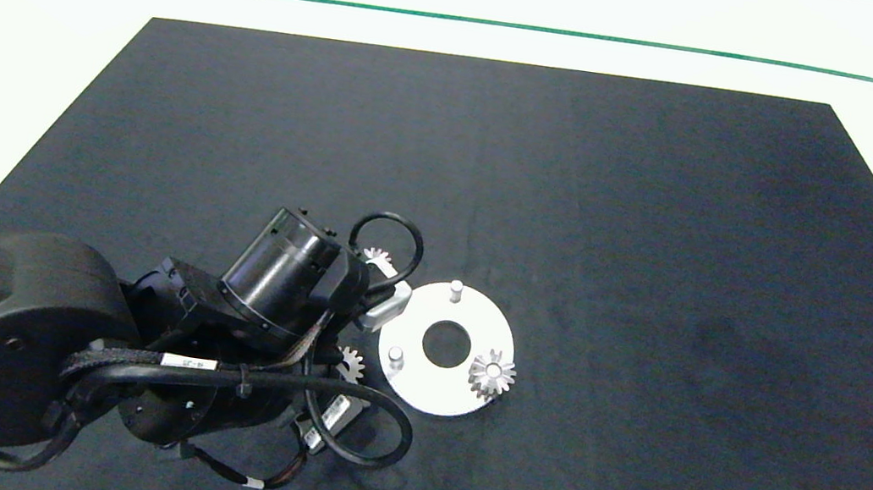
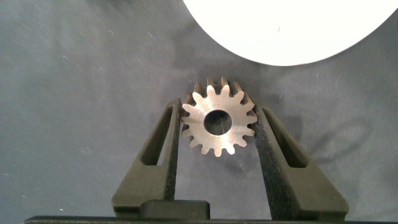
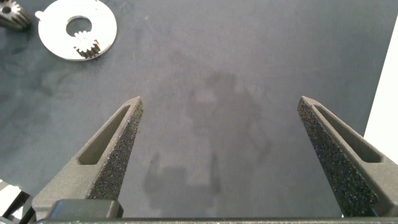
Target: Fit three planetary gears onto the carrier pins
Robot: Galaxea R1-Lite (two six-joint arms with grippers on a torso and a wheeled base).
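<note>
Left gripper (image 2: 217,127) clamped on a gear (image 2: 219,122) just beside the white disc (image 2: 283,31); right gripper (image 3: 219,115) spread apart above the dark mat (image 3: 236,56).

The head camera is looking straight down from high above the surface (image 1: 661,225), taking in the left arm and the white disc (image 1: 446,348). The left wrist camera is peering down between the left claw (image 2: 219,124) fingers, very close, catching the disc's edge just beyond the fingertips. The right wrist camera is looking past the right claw (image 3: 219,109), seeing the same disc (image 3: 77,28) from far off.
</note>
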